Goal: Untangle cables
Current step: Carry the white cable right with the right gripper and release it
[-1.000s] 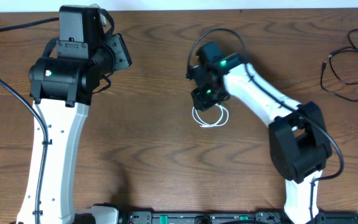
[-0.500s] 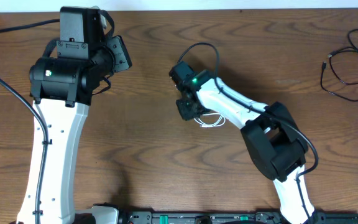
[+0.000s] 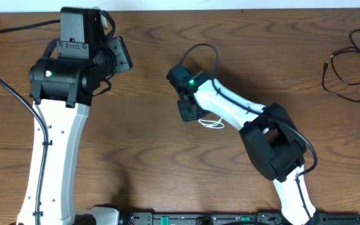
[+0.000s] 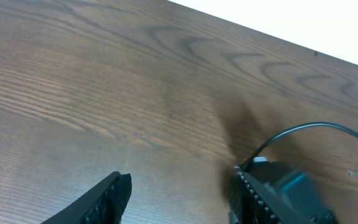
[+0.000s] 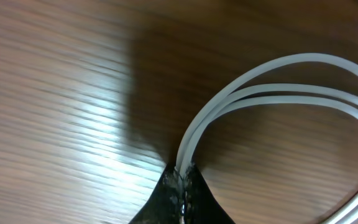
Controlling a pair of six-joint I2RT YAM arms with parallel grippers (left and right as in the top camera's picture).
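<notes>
The right gripper (image 3: 192,115) is low over the middle of the table (image 3: 149,150), and it is clenched on the white cable (image 3: 212,124); in the right wrist view the two dark fingertips meet at the bottom of the picture, and the right gripper (image 5: 182,186) pinches two strands of the white cable (image 5: 303,60) exactly where the tips come together; from this pinch the strands go up and curve to the right as a loop of several turns, which lies flat on the wood and leaves the picture at the right edge; in the overhead view only a small part of this loop shows, touching the table just beside the gripper on the side of the right arm's white link, and the rest is hidden under the wrist; I cannot tell where its plug ends are. The black cable (image 3: 325,75) lies well apart from the white one, near the far right edge of the table, in loose open curves with one small plug end toward the middle; no gripper is near it. The left gripper (image 3: 120,53) is at the far left part of the table, well apart from both cables; in the left wrist view the left gripper (image 4: 179,199) has its fingers spread, with only bare wood between them, so it is released and holds nothing; the left wrist view shows no cable of the task.
</notes>
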